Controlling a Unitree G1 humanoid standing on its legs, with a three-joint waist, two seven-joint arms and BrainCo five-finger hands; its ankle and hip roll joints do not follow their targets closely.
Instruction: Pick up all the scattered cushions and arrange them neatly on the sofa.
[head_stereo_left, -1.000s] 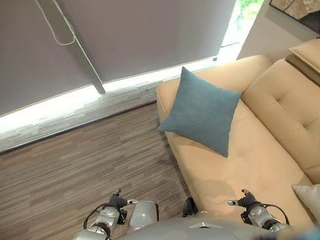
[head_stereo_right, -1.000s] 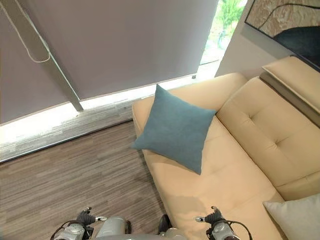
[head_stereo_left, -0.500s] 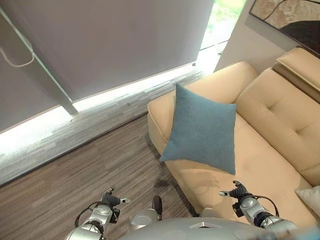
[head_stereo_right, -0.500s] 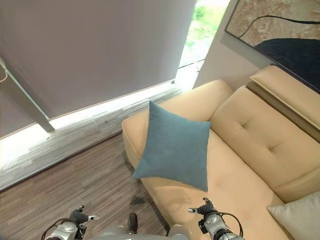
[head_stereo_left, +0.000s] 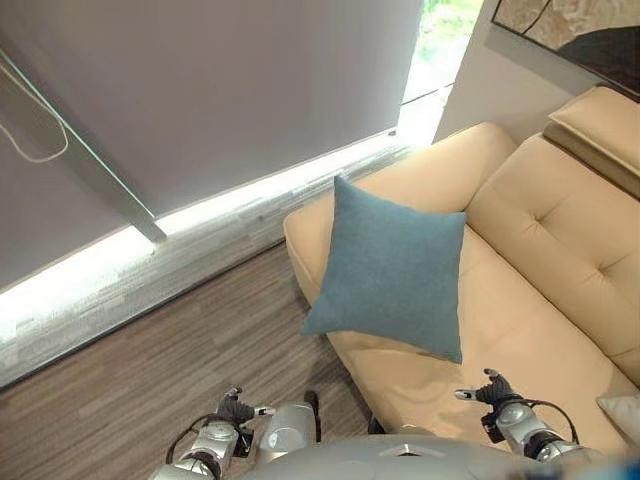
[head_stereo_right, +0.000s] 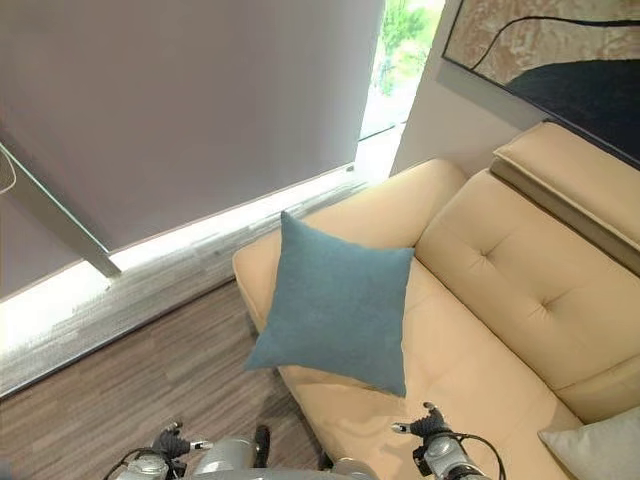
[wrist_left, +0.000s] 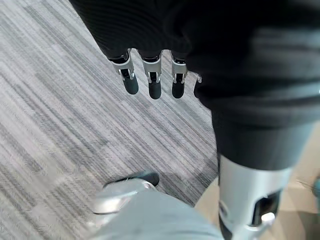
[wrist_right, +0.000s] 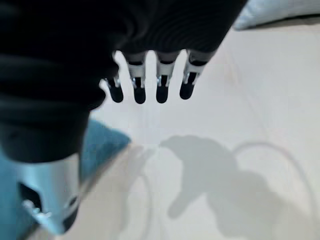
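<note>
A blue square cushion (head_stereo_left: 390, 265) lies on the seat of the beige sofa (head_stereo_left: 560, 230), at the armrest end, one corner reaching past the front edge. A pale grey cushion (head_stereo_right: 600, 450) rests on the seat at the lower right. My left hand (head_stereo_left: 235, 410) hangs low over the wooden floor, its fingers (wrist_left: 152, 82) straight and holding nothing. My right hand (head_stereo_left: 495, 392) hangs over the sofa's seat, apart from the blue cushion (wrist_right: 102, 145), its fingers (wrist_right: 150, 85) straight and empty.
A grey roller blind (head_stereo_left: 220, 90) covers the window behind the striped wooden floor (head_stereo_left: 150, 370). A framed picture (head_stereo_right: 560, 60) hangs on the wall above the sofa's backrest. A bolster (head_stereo_left: 600, 115) tops the backrest.
The whole picture has shifted, so the camera moved. The blue cushion stays on the sofa seat, and both hands still hang low and empty.
</note>
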